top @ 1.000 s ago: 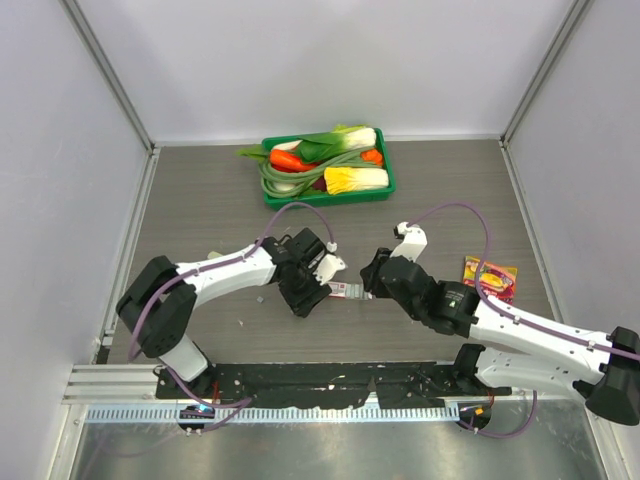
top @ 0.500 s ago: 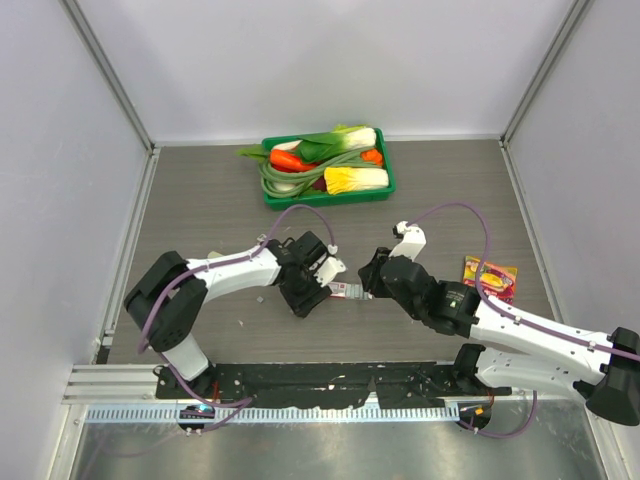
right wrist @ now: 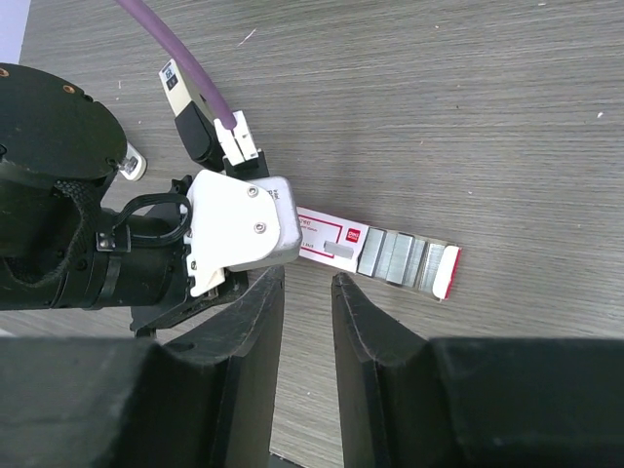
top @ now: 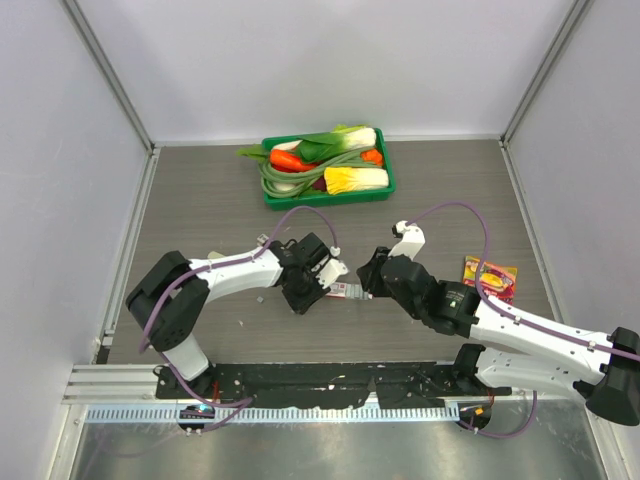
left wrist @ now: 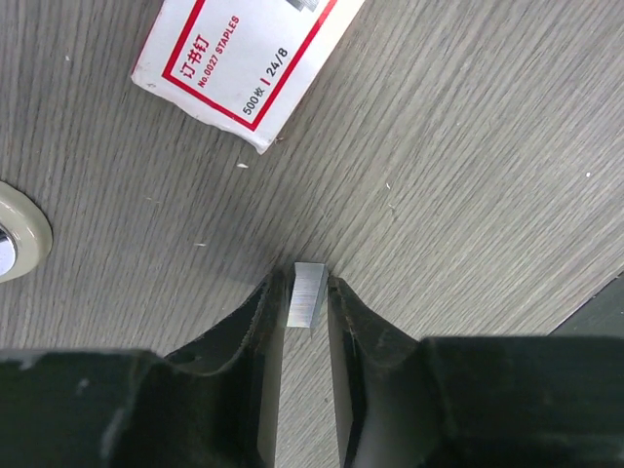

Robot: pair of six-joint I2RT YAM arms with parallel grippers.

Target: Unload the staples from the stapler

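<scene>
My left gripper (left wrist: pixel 306 283) is shut on a short grey strip of staples (left wrist: pixel 309 295), pinched between its fingertips just above or on the wooden table. In the top view the left gripper (top: pixel 303 303) points down beside the red-and-white staple box (top: pixel 346 291). My right gripper (right wrist: pixel 307 280) hovers over bare table with a narrow empty gap between its fingers, just near of the box. A rounded beige-rimmed piece with metal (left wrist: pixel 14 244) shows at the left edge of the left wrist view; I cannot tell whether it is the stapler.
The staple box (right wrist: pixel 385 255) lies open with several staple strips in its tray; its label shows in the left wrist view (left wrist: pixel 244 58). A green tray (top: pixel 388 188) of vegetables stands at the back. A snack packet (top: pixel 490 275) lies at the right.
The left arm's elbow has shifted a little and its gripper has crept slightly down. The right arm has hardly moved.
</scene>
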